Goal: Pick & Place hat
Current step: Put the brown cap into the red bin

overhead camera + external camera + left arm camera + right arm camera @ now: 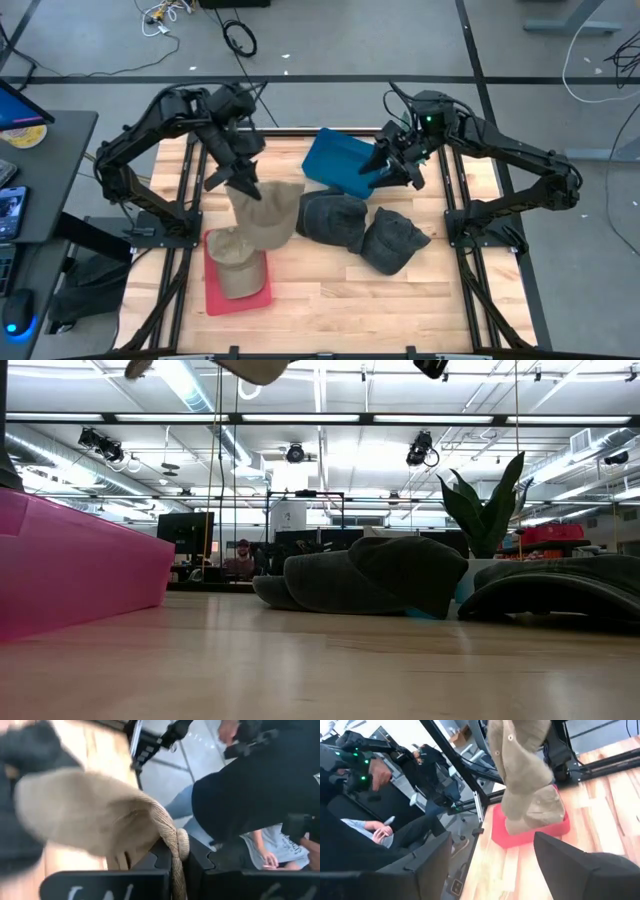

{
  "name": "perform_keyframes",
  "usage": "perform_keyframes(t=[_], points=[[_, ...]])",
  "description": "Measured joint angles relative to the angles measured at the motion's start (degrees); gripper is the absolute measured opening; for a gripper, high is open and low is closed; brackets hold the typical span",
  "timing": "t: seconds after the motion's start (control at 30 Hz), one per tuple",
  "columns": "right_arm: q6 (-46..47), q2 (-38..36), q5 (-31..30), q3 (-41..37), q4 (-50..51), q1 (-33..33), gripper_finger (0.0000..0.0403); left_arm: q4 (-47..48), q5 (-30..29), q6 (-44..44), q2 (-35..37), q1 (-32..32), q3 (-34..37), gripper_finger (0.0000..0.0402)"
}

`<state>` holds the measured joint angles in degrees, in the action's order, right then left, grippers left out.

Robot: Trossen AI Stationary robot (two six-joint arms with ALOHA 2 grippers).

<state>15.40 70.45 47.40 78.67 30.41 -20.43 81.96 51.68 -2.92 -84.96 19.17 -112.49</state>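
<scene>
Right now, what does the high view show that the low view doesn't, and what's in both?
Only the high view shows the left pincer shut on the tan hat, another tan hat in the red bin, and the open right pincer over the blue bin. Only the low view shows the plant. Both show the two dark hats.

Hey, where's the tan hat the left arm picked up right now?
In the high view the tan hat hangs from the left gripper, shut on it, over the table's left side, above the red bin and beside the dark hats.
</scene>
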Motion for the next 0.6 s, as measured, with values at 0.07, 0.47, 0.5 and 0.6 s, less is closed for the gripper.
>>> perform_keyframes(t=[0.07,0.47,0.5,0.6], points=[[-0.5,-0.1,0.0,0.0,0.8,0.0,0.0279,3.5,-1.2,0.7,0.1,-0.4,0.0,0.0019],[-4.2,0.0,-0.3,0.0,4.1,0.7,0.0257,7.9,-11.0,9.6,0.4,-9.4,0.5,0.0019],[-4.7,0.0,-0.8,0.0,4.1,0.7,0.0255,7.9,-12.4,10.7,0.4,-10.6,0.5,0.0019],[-5.3,0.0,-2.8,0.0,4.4,0.7,0.0252,7.9,-16.5,15.1,0.4,-13.9,0.5,0.0019]])
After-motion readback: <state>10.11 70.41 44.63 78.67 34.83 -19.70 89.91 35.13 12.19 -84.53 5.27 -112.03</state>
